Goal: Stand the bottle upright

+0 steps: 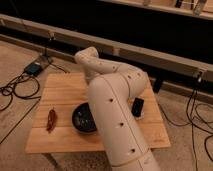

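Camera view shows the arm [115,110] folded low over the surface [60,90], probably reaching for the bottle. The arm hides both the tool and the bottle, somewhere beyond the bowl [82,117], so I cannot tell the tool's state.

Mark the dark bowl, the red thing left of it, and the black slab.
dark bowl [76,120], camera view, left wall
red thing [51,120], camera view, middle
black slab [137,106], camera view, face
gripper: hidden behind the arm [117,110]
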`<state>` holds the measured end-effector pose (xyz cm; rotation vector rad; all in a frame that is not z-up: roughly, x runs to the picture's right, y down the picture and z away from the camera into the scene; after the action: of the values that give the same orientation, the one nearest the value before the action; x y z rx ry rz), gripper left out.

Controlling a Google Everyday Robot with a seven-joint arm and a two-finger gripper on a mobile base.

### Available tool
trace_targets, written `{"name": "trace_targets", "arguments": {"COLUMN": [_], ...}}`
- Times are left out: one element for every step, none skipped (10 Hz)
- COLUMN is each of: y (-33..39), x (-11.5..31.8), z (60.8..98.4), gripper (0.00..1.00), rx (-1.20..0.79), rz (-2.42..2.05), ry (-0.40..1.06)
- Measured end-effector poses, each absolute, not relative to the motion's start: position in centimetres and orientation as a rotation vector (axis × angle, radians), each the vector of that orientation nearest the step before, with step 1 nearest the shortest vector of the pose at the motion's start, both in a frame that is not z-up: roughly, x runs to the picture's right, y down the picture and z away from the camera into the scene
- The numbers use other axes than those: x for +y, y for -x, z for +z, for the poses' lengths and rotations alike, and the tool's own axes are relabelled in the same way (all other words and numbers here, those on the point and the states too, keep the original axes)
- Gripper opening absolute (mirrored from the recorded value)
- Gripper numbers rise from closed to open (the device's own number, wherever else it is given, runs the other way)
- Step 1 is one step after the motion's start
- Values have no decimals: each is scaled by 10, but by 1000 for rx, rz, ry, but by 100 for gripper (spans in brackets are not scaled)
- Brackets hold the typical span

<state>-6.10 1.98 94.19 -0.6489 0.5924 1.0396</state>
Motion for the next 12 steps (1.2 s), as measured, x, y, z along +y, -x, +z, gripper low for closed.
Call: {"name": "trace_targets", "arguments": {"y": [63,64,65,64,63,63,63,62,63,63,62,61], "x": [14,11,3,-3,-8,-13,-15,-17,-19,-20,-20,-19], "z": [943,943,944,944,944,945,948,951,956,962,967,972], "gripper": [65,65,65,65,65,65,65,65,65,65,65,65], "rx": [587,585,580,576,572,563,552,542,525,504,489,475], "rz": [1020,1010,1003,1004,1013,1033,1056,1070,1087,1090,1087,1083], "ry": [636,623,599,582,569,563,565,567,571,578,587,594]}}
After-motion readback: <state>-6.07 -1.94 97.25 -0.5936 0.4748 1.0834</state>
